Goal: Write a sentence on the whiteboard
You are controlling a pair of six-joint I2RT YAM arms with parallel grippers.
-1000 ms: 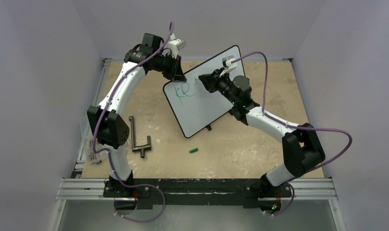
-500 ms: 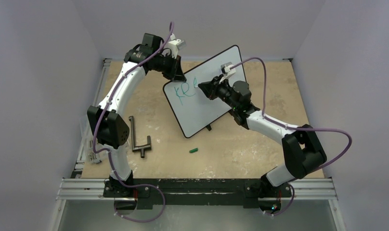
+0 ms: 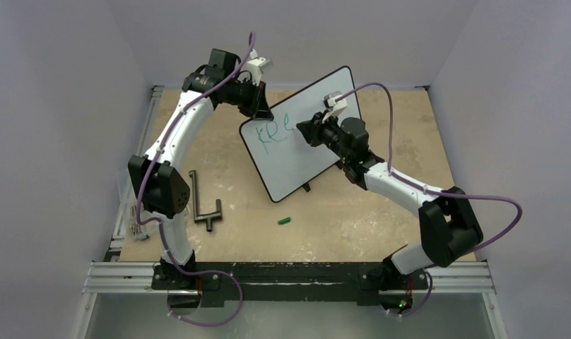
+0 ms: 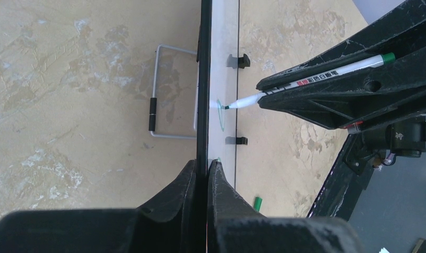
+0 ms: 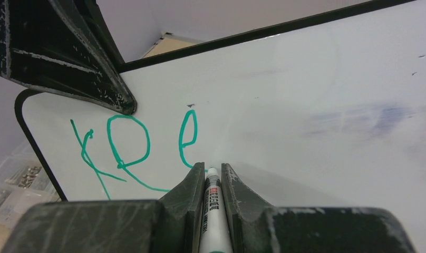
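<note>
The whiteboard (image 3: 291,168) stands tilted up on the tan table (image 3: 381,212), towards the far middle, turned at a slant so its upper right corner points at the back wall; one small black foot (image 3: 307,187) shows under its lower edge. The left gripper (image 3: 263,113) has its jaws pressed onto the board's upper left edge, one finger on each side of the thin black frame, as its own wrist view (image 4: 206,163) shows edge-on along the board (image 4: 224,52). In that view a wire prop (image 4: 163,92) stands behind the board and two black feet (image 4: 241,60) stick out in front. The right gripper (image 3: 305,131) is at the board's face, its jaws pinching a white marker (image 4: 316,74) with a green end, and the tip touches the white surface. From the right wrist the marker (image 5: 211,211) lies between the fingers (image 5: 212,167) with its tip at the lower right of the green lettering (image 5: 132,150), which reads "KRe" on the board (image 5: 332,79), near the upper left corner (image 3: 274,134). A green cap (image 3: 284,220) lies on the table nearer the arms' bases, apart from the board, and a dark T-shaped tool (image 3: 201,208) lies to its left
</note>
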